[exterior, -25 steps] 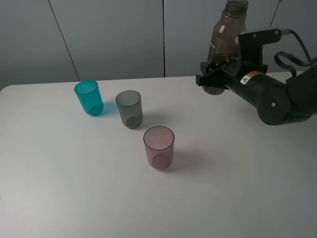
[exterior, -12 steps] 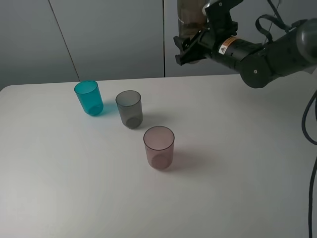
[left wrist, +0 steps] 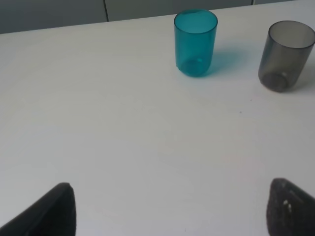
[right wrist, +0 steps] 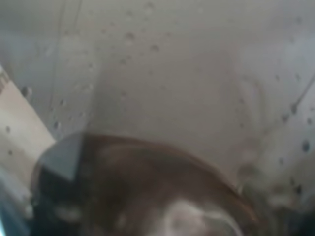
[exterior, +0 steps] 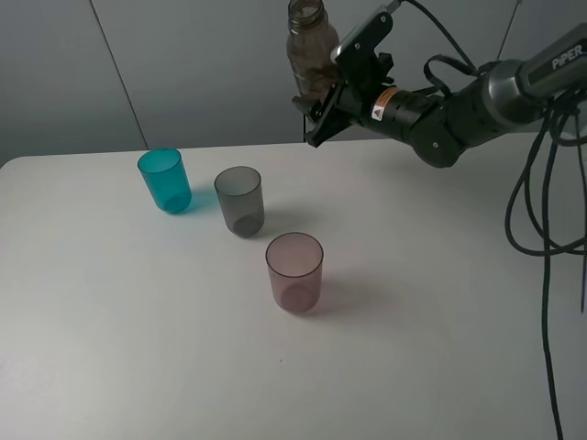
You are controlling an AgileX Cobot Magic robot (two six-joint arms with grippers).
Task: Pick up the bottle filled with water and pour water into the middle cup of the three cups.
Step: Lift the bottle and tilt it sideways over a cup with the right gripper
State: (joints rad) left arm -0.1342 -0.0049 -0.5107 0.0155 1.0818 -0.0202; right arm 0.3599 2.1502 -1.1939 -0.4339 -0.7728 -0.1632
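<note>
One second has carried the load well across my high view. On the white desk [exterior: 440,357] nothing has shifted. All the change is in the black right arm [exterior: 449,115], which has swung from the 3 o'clock side up toward 12 o'clock and now stretches long over the far edge.

With it comes the tall smoky brown-grey translucent plastic bottle [exterior: 310,46], uncapped and upright, lifted clear of the desk. Its lower body is clamped in the right claw [exterior: 316,110]. My right wrist camera shows only the bottle's wet brown wall pressed close, so I judge the grip from the high view.

The three cups stand as they did. From the small translucent smoky grey plastic tumbler [exterior: 239,201], the middle one, the bottle now sits at about 1 o'clock, near it but not above it. The teal-blue tumbler [exterior: 165,181] is at its 10 o'clock and the pinkish-mauve tumbler [exterior: 294,272] at its 5 o'clock.

I reckon the carry is nearly done. What is left is a little more travel toward 7 o'clock, then tipping the neck over the grey rim. No pour has begun.

The left claw [left wrist: 172,216] sits low over the desk, jaws wide apart and empty.
</note>
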